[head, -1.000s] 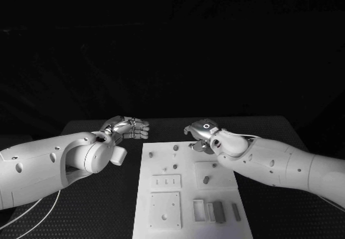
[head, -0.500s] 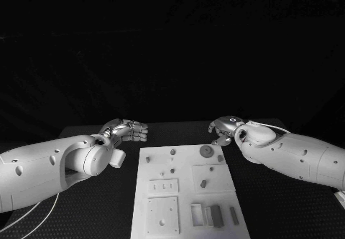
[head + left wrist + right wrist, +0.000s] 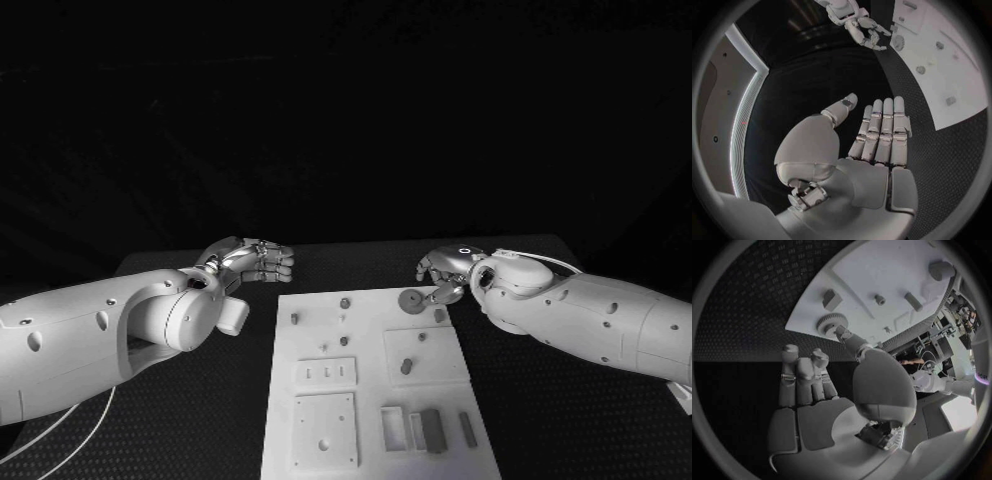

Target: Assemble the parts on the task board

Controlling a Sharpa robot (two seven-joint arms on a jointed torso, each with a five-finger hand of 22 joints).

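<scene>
On the black table (image 3: 173,262) in the head view, the white task board (image 3: 368,400) lies lengthwise in the middle, with small grey parts on it: pegs near its far end, a slotted plate, and a cluster of upright blocks (image 3: 433,428) near its close end. The left arm comes in from the side and ends in the left hand (image 3: 254,260), held just beyond the board's far left corner, above the table and apart from the board, with its fingers bent inward and nothing between them. The right arm reaches in from the other side, and the right hand (image 3: 444,274) sits over the board's far right corner, its fingers hooked down beside a round toothed gear (image 3: 417,300) that rests on the board there; from here I cannot tell if it touches. Seen from the left wrist, the left hand (image 3: 873,135) has its fingers straight and pressed side by side, thumb set apart, palm empty, with the board (image 3: 954,75) off to one side and the right hand (image 3: 867,32) far across at the board's corner. Seen from the right wrist, the right hand (image 3: 817,385) holds its fingers close together and free of any part, while the thumb stretches out so its tip meets the gear (image 3: 831,323) at the board's edge (image 3: 811,305).
</scene>
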